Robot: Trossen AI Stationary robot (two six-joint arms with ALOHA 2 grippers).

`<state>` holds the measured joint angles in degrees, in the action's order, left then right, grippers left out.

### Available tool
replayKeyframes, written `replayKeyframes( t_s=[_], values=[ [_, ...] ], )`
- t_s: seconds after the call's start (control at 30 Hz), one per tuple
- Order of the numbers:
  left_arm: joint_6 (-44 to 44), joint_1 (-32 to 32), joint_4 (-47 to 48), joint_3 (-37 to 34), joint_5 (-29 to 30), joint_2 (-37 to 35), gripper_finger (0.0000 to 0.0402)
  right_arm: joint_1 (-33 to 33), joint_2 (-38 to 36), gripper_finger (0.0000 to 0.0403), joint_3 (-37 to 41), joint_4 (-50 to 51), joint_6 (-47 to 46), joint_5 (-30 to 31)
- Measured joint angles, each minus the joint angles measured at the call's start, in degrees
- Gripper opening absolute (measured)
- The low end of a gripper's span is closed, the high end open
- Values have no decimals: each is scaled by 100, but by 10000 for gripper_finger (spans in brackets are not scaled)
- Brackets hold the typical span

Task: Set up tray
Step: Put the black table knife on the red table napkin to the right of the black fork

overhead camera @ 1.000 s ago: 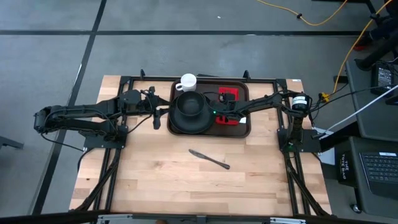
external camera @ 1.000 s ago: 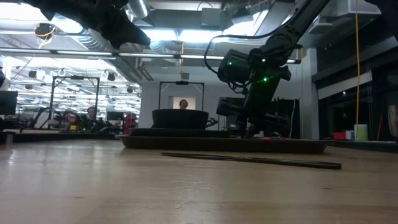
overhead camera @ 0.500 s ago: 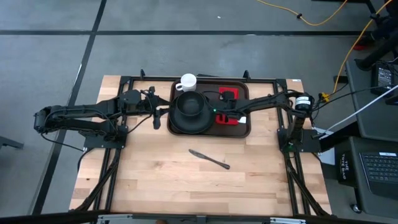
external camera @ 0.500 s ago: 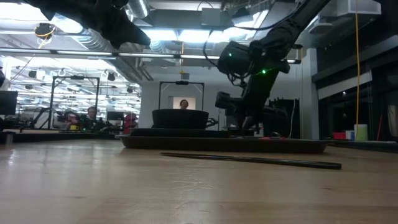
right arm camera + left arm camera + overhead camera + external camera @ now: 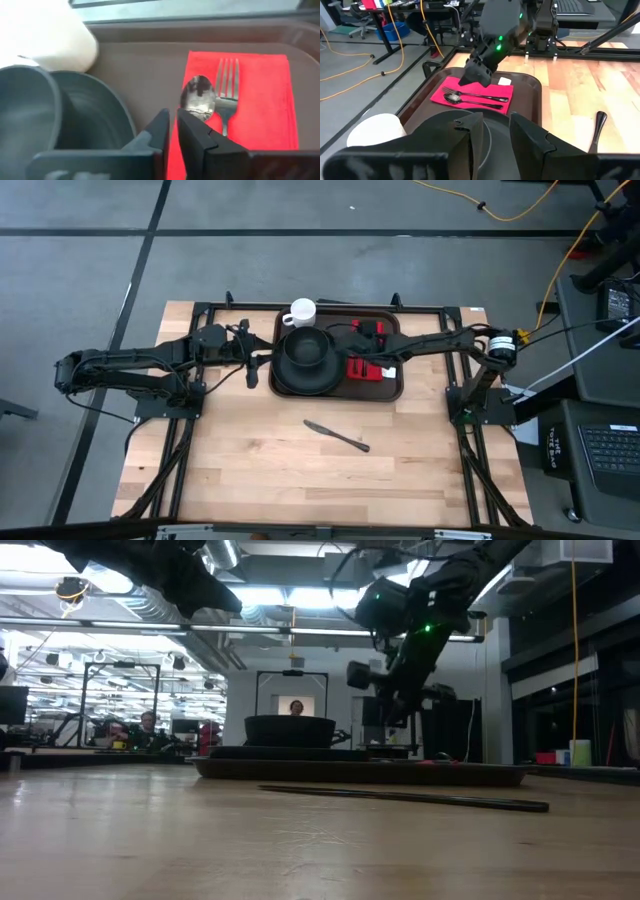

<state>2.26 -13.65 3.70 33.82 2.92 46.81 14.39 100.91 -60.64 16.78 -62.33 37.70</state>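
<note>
**Tray loaded at the far side of the tabletop, right hand above the napkin**

We take the tray (image 5: 338, 391) as our landmark: it lies on the wooden tabletop (image 5: 300, 470) at the far edge, midway between the two arm bases. Inside the tray, on its left part, a black plate (image 5: 288, 379) carries a black bowl (image 5: 305, 351). A white mug (image 5: 301, 311) stands at the tray's far left corner, just beyond the bowl. On the tray's right part lies a red napkin (image 5: 472, 91), with a spoon (image 5: 198, 102) and a fork (image 5: 227, 95) side by side on it. A small white piece (image 5: 505, 81) lies at the napkin's edge on the tray floor.

A knife (image 5: 336, 436) lies on the bare wood on the near side of the tray, well apart from it.

Our right hand (image 5: 362, 336) hangs over the tray's right part, above the napkin and clear of it; in the low view it sits well above the tray rim. Its fingers (image 5: 192, 135) stand narrow, only a thin gap between them, and nothing is in them.

Our left hand (image 5: 254, 367) waits just off the tray's left edge, beside the plate, raised above the wood. Its fingers (image 5: 525, 135) stand partly apart with a modest gap, holding nothing, and point across the bowl toward the napkin.
</note>
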Motion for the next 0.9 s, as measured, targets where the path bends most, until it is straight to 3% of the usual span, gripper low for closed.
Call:
replayKeyframes(
  t_s=[0.33, 0.53, 0.7, 0.9],
  values=[
    [2, 4, -4, 0, 2, 0, 89, -244, -810, 40, 2, -12, 1825, -131],
    [1, 4, -52, 0, 2, -2, 89, -676, -1383, 9, 58, -20, 2896, -80],
    [0, 4, -92, 0, 2, -2, 89, -1105, -1801, 13, 755, -482, 3331, -36],
    [3, 4, -153, 0, 2, 0, 88, -1737, -2197, 5, 1677, -1578, 3999, -791]
  ],
)
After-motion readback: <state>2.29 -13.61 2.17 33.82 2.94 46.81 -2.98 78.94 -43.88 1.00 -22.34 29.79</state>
